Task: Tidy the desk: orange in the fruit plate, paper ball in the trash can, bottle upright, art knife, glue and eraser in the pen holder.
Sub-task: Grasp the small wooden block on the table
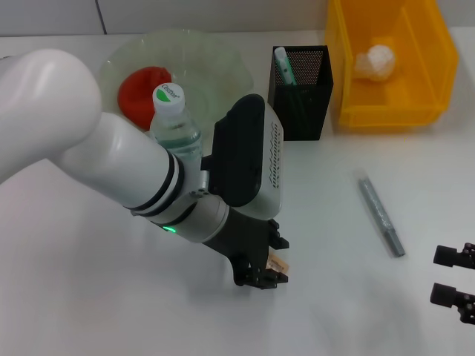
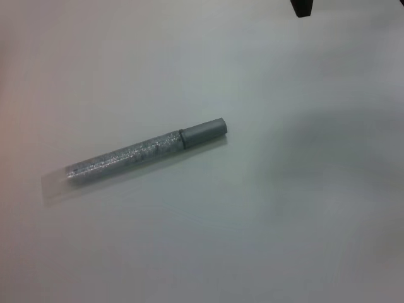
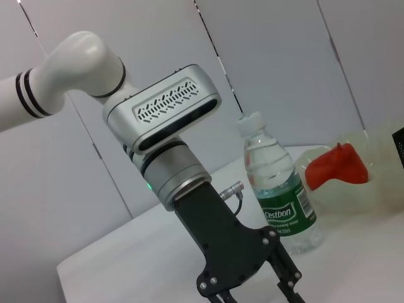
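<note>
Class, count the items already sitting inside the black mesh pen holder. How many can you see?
1: a green-and-white stick leans in the pen holder's rear left corner. Mesh walls may hide more.

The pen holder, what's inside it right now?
One green-and-white stick stands in the pen holder, leaning on its far-left corner, top poking above the rim. The mesh walls hide the bottom, so anything lying low cannot be seen. A grey pen-like tool lies outside on the table.

We read "Cestbon" in dark letters on light band across dark-green label of bottle [image 3: 278,189]; same brand word on its white cap, beside green mark. No other legible text.
</note>
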### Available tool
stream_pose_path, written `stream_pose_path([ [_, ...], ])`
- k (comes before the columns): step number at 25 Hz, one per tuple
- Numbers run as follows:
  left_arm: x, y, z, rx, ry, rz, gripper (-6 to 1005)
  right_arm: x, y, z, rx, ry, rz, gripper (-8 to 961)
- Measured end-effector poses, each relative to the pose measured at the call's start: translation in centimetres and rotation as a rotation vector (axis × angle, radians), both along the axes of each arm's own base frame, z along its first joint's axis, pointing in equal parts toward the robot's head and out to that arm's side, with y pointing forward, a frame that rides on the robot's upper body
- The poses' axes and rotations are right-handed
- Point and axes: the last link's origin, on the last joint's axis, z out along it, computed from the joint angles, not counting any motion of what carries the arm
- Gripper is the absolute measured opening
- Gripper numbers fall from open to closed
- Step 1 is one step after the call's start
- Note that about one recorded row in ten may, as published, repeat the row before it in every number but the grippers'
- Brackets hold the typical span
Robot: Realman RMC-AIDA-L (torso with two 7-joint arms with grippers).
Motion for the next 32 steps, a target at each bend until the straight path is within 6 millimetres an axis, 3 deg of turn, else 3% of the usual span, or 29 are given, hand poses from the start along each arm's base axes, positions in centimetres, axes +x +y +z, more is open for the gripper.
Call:
stream_pose_path([
  [22,-0.08,0.30,-0.02,0.018,0.006,-0.010,342,0.01,0.37,-0.05,0.004,-0.009,-0.001,659],
  [28,0.30,0.20,0.16,0.024,-0.008,-0.021,229,0.11,0.46,-0.22,0.006,-0.013,-0.011,658],
  [30,0.39,0.16,0.19,0.023,-0.009,-0.022,74,0.11,0.47,-0.28,0.005,-0.011,-0.013,658],
  [32,0.51,0.10,0.26,0.020,-0.009,-0.018,117,0.13,0.47,-0.33,0.005,-0.010,-0.015,658],
])
